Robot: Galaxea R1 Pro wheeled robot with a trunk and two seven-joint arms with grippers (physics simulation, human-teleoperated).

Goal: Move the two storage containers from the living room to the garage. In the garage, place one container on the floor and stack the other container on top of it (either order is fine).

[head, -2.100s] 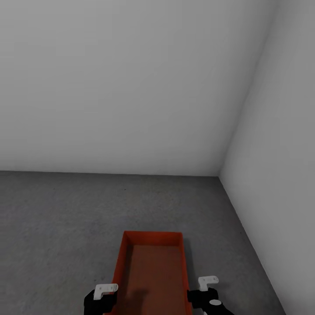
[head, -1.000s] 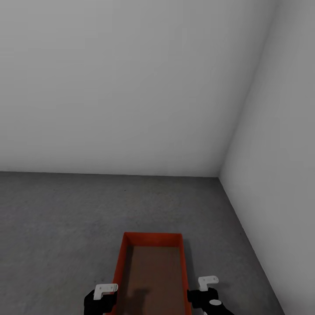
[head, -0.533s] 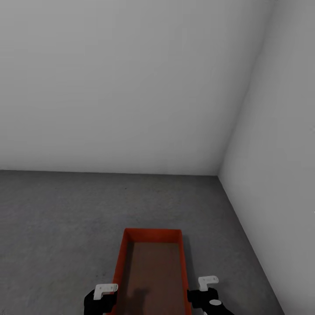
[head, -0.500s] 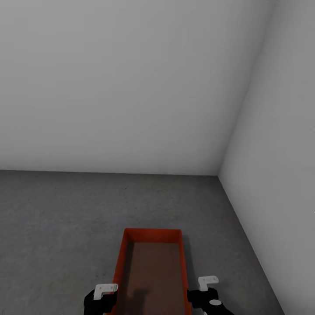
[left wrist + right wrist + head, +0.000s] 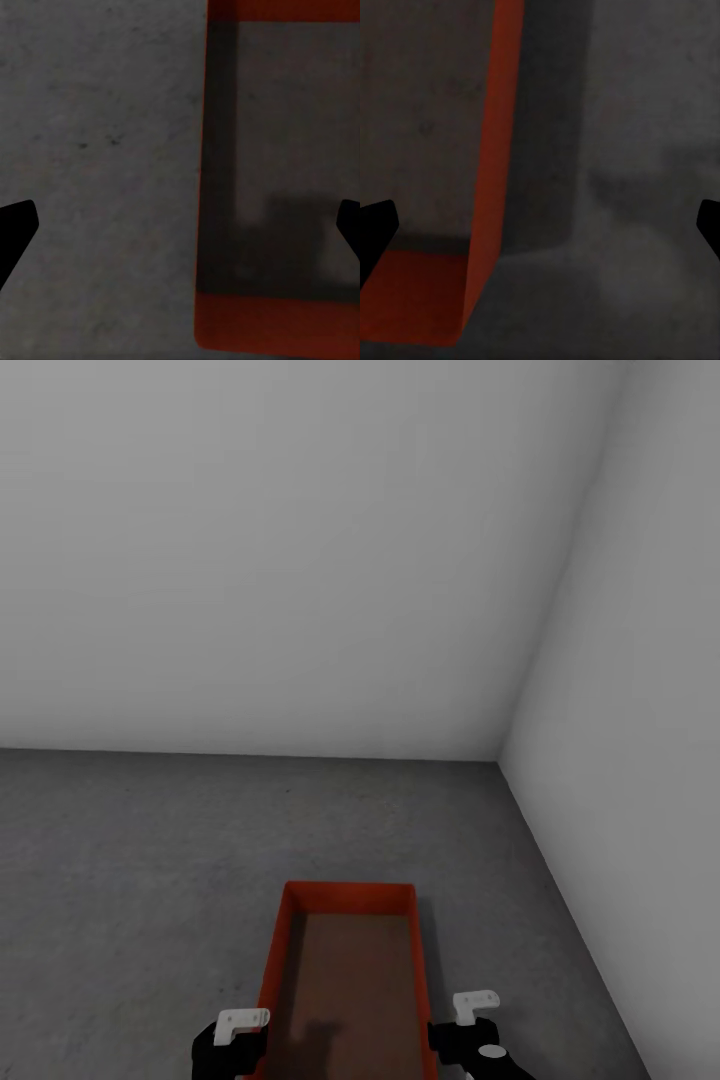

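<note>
Tub on the garage floor, both grippers wide open

Placement looks done for this one orange-red tub [image 5: 350, 980]: it sits on the dark speckled concrete floor [image 5: 130, 860] between the two arms, long side running away from the robot toward the corner. The left gripper [image 5: 180, 225] straddles the tub's left wall, the right gripper [image 5: 540, 225] its right wall; on each, the jaws are spread wide and grip nothing.

To finish cleanly, I would lift both arms straight up before the base moves, so no finger catches a flared wall and drags the tub. I can tell that this is a single tub, not two already nested.

Floor here is rough, flat and grey, a steady base for stacking. Plain pale walls [image 5: 300, 560] meet in a corner just ahead and to the right, so room to turn is tighter on that side.
</note>
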